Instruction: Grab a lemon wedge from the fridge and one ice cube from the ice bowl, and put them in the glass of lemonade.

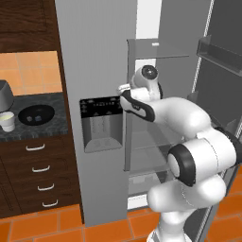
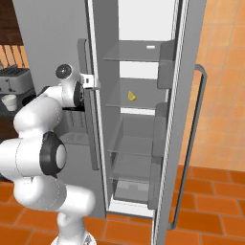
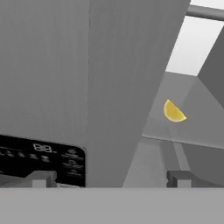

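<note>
The lemon wedge [image 2: 131,96] lies on a middle shelf inside the fridge [image 1: 94,56], whose right door stands open. In the hand view the wedge [image 3: 173,112] sits up and to the right, well ahead of the fingers. My gripper [image 2: 93,82] hovers at the edge of the shut left door, level with the black dispenser panel [image 1: 100,123]. Its fingertips [image 3: 41,178] stand wide apart and hold nothing, so the gripper [image 3: 111,179] is open. On the dark counter to the left are the ice bowl [image 1: 36,114] and the glass of lemonade [image 1: 7,121].
A silver toaster [image 2: 12,79] stands behind the cup on the counter. The open fridge door [image 2: 189,119] with its long handle hangs to the right. Glass shelves stack above and below the wedge. Drawers [image 1: 40,170] sit under the counter.
</note>
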Controlling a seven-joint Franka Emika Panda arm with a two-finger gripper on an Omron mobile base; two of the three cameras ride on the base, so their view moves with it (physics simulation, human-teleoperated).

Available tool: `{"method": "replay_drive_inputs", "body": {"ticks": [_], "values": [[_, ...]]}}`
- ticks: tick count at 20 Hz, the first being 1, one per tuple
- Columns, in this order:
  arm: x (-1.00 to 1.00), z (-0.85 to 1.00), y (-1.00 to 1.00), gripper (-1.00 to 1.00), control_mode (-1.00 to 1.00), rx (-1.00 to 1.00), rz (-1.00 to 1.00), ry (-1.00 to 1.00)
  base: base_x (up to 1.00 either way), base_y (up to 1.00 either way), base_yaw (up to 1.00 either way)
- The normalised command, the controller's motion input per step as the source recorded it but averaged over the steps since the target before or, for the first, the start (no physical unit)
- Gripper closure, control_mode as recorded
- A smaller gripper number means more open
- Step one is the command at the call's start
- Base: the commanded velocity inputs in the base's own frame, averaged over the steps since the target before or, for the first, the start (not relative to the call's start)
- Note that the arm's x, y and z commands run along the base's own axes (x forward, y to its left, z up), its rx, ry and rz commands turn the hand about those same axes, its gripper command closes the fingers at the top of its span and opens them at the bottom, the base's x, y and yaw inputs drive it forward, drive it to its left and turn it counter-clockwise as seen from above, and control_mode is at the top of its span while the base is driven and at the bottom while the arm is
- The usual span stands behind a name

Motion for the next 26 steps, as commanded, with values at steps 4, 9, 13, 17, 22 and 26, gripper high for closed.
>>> {"method": "replay_drive_inputs", "body": {"ticks": [4, 9, 13, 17, 22, 26], "values": [[0.4, -0.14, 0.01, -1.0, -1.0, 0.0, -0.04, 0.0, 0.0, 0.0, 0.0], [0.22, -0.27, 0.1, -1.0, -1.0, 0.0, -0.04, -0.02, 0.0, 0.0, 0.0], [0.22, -0.16, 0.09, -1.0, -1.0, 0.0, -0.03, 0.0, 0.0, 0.0, 0.0], [0.25, -0.01, 0.12, 1.0, -1.0, 0.0, -0.02, 0.0, 0.0, 0.0, 0.0], [0.05, -0.04, 0.22, 1.0, -1.0, 0.0, 0.0, 0.0, 0.0, 0.0, 0.0], [0.0, 0.0, 0.54, 1.0, -1.0, 0.0, 0.05, -0.01, 0.0, 0.0, 0.0]]}}
